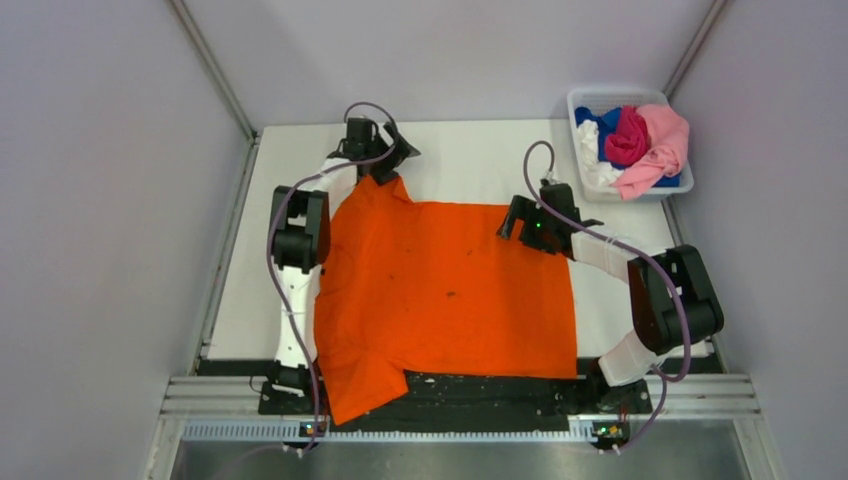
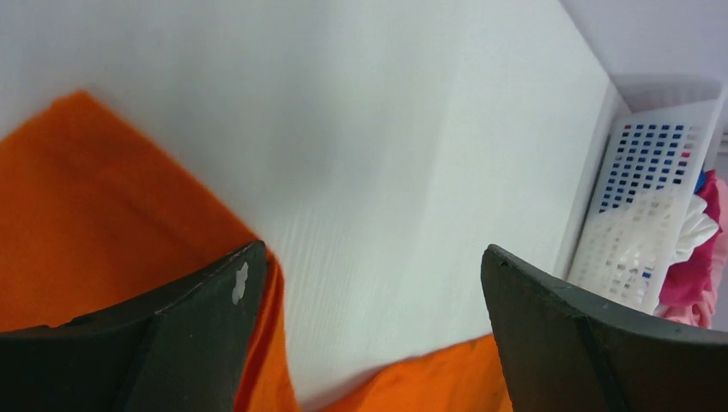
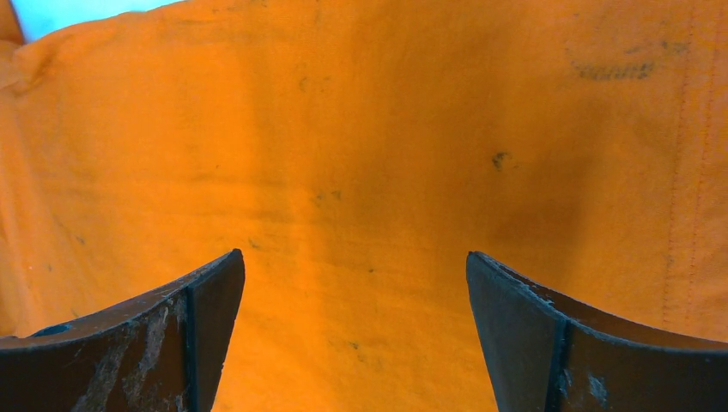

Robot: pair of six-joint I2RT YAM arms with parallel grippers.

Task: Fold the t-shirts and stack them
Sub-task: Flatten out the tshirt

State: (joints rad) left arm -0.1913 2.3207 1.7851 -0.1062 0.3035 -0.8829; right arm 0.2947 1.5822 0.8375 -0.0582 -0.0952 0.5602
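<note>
Orange t-shirt (image 1: 450, 290) lay spread flat on the white table (image 1: 470, 160), its near-left sleeve reaching past the table's near edge. The left gripper (image 1: 385, 160) sat at the shirt's far left corner, jaws wide apart and gripping nothing. The right gripper (image 1: 512, 222) hung over the far right edge, likewise spread and empty. A heap of t-shirts (image 1: 640, 140), pink, magenta, blue and white, filled the white bin (image 1: 580, 100) at the far right.

shirt (image 1: 450, 290) on table (image 1: 470, 160) (bin (image 1: 600, 91) behind right)
</note>
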